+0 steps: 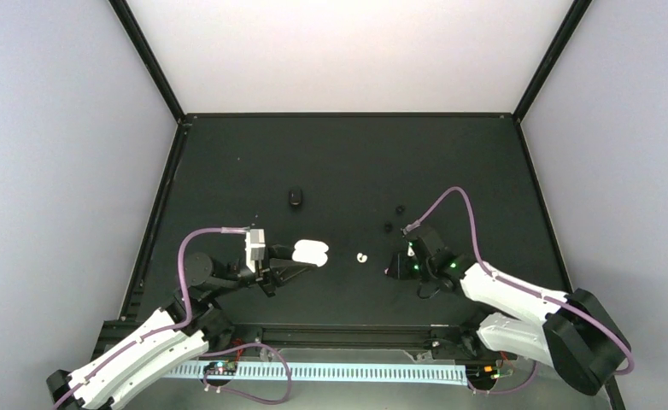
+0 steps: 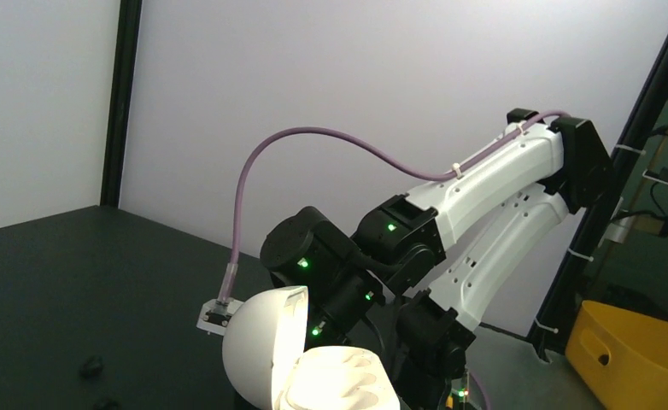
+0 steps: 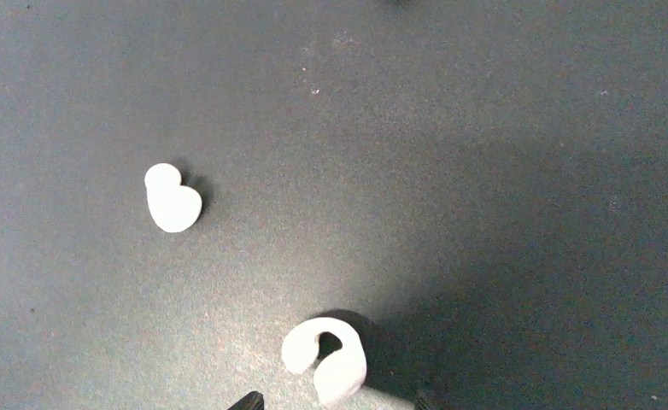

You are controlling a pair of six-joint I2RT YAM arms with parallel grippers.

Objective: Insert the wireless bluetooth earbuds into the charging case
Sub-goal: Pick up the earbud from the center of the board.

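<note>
Black table (image 1: 484,171) beneath low right hand (image 1: 394,266)

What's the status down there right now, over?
Left gripper shut on the open charging case. Right gripper open, straddling a white earbud. Second white earbud loose nearby.

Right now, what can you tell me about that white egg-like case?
The charging case is a glossy white clamshell, plastic by its look. It is open: the domed lid stands up beside a base with moulded hollows. It is left of the table's middle, and the left gripper seems clamped on its near edge.
</note>
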